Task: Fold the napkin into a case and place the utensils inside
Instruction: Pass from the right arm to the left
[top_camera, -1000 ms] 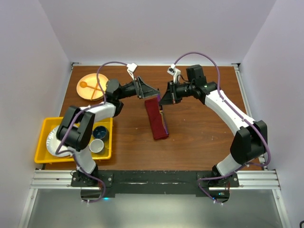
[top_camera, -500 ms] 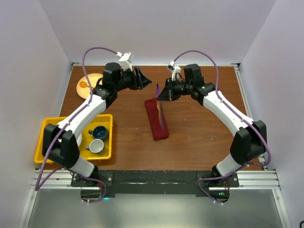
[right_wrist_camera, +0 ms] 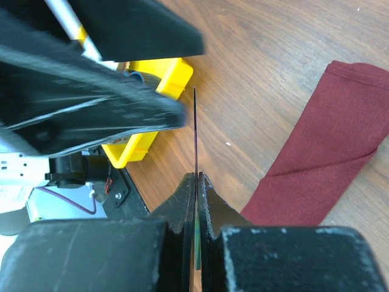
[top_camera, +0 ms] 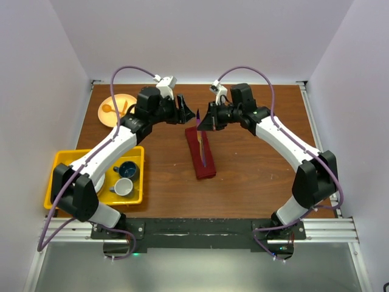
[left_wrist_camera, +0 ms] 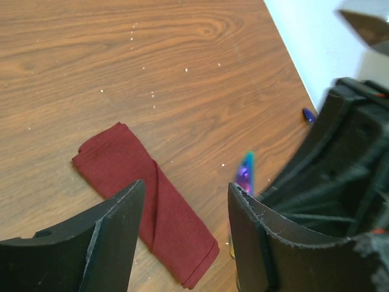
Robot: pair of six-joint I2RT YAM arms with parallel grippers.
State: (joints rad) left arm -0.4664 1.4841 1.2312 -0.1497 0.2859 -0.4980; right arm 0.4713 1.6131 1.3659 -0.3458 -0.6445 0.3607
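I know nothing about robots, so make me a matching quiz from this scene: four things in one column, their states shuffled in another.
Things:
1. case
2. left tool
3. right tool
4. yellow bin

States:
A. shut on a purple utensil
B. holds cups
C. lies folded on the table
D. open, gripping nothing

Pairs: 1-C, 2-D, 3-A, 4-B.

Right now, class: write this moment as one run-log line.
left gripper: open, empty | right gripper: shut on utensil | case: folded, flat on table | step: utensil not yet inside
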